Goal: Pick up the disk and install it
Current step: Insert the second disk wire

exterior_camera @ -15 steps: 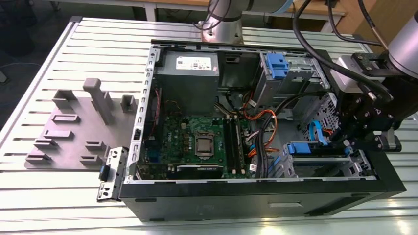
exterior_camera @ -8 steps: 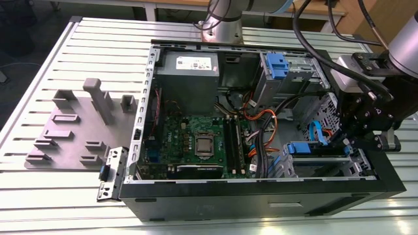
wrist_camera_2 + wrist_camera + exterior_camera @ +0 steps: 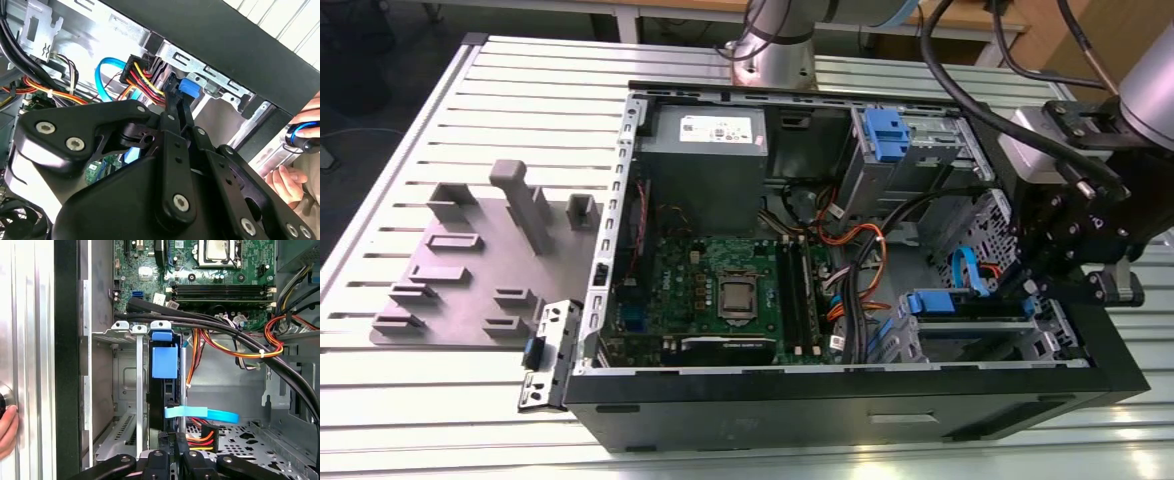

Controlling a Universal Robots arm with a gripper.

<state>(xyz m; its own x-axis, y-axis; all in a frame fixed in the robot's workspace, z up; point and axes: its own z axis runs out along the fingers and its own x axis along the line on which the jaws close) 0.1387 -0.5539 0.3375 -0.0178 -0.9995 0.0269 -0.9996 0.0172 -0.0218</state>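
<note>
1. In the exterior view, an open computer case [image 3: 854,390] lies on its side on the slatted desk [image 3: 400,200], so its inside faces up and can be reached from above. The arm's black pincer [image 3: 1067,270] hangs over the case's corner nearest the desk's front edge, on the exterior view's right, just above a drive cage. A blue-tabbed carrier [image 3: 945,302] sits in that cage, and I judge this to be the disk, already seated in its bay. A grey fixture block [image 3: 480,260] rests on the desk at the exterior view's left, well apart from the work.

2. In the second wrist view, the pincer's black linkage [image 3: 170,150] reaches towards the blue tab [image 3: 189,88] at the mouth of the metal bay. Coloured power wires [image 3: 145,77] and a blue data cable [image 3: 107,67] plug in just beside it. A person's hand [image 3: 290,182] waits outside the case wall.

3. In the first wrist view, the disk [image 3: 164,362] stands edge-on in its slot between metal rails, blue tab outward, with a flat blue cable [image 3: 200,414] crossing below it. The pincer is nearly shut and can hold a thin thing at most, but I cannot tell whether it grips anything.
</note>
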